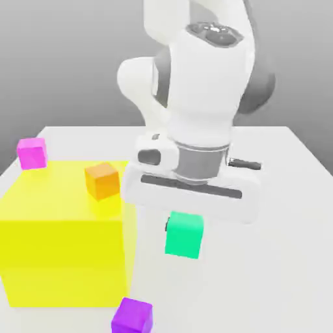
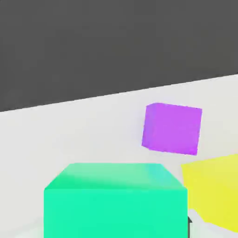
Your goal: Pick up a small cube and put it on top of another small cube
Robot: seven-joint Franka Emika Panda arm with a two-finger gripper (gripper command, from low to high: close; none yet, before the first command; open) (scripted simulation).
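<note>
The small teal-green cube (image 1: 184,237) is grasped by the pincer (image 1: 183,226), which is closed on it beneath the white hand (image 1: 190,190). In the exterior view, the teal-green cube is seen slightly tilted, with its front face turned a little, and a dark bit of the pincer is shown beside its edge on the exterior view's left. It is held in front of the white table (image 1: 273,260), on the exterior view's right of the big yellow cube (image 1: 65,260) and apart from it. The big yellow cube is set toward the table's edge on the exterior view's left. Over its top face, toward the edge nearer the pincer, the small orange cube (image 1: 102,181) is seen, turned at an angle; whether it is touched by that face cannot be told. At the far corner of the same top face, on the exterior view's left, the small magenta cube (image 1: 32,153) is seen; what it is borne by cannot be told either. The small purple cube (image 1: 133,317) is placed in front of the big yellow cube, near its front corner on the exterior view's right, and is partly cut off by the frame. In the hand view, the purple cube is shown on the table between the table's straight edge and the teal-green cube, with a gap left on both sides, and a corner of the big yellow cube is seen near it.
</note>
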